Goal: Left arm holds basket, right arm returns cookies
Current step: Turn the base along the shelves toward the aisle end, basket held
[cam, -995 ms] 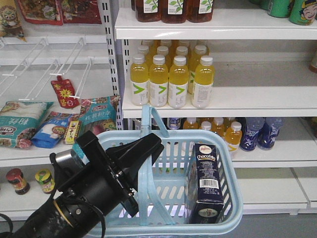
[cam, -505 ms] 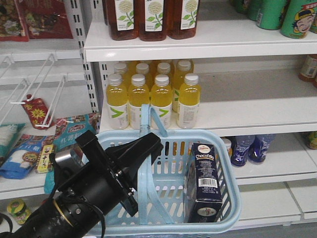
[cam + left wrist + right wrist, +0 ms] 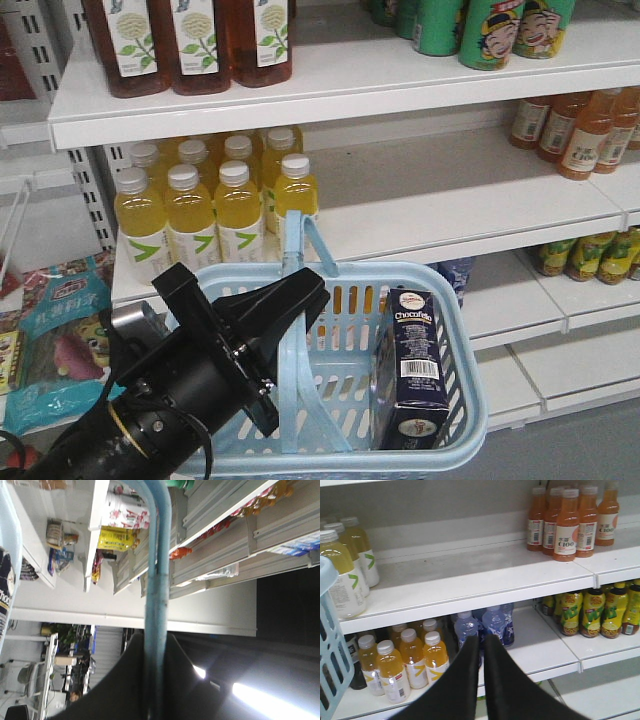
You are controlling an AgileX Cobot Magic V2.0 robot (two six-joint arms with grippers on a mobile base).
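Observation:
The light blue basket (image 3: 462,330) hangs in front of the shelves, and my left gripper (image 3: 300,292) is shut on its upright hoop handle (image 3: 292,250). In the left wrist view the handle (image 3: 159,580) runs straight between the black jaws of that gripper (image 3: 156,652). The cookies (image 3: 412,365), a dark navy "Chocofello" carton, stand upright in the basket's right end. My right gripper (image 3: 481,641) does not show in the front view. In its own view it is shut with nothing in it, right of the basket's edge (image 3: 330,645).
White shelves (image 3: 420,215) stand close behind the basket. They carry yellow drink bottles (image 3: 200,210), brown tea bottles (image 3: 190,40), green cans (image 3: 480,30) and orange bottles (image 3: 565,525). Blue bottles (image 3: 490,625) stand on the lower shelf. Snack bags (image 3: 50,330) lie at the left.
The shelves have slid left and slightly down in the front view, and orange bottles have come in at the right. Basket, carton and left gripper keep their place in the frame.

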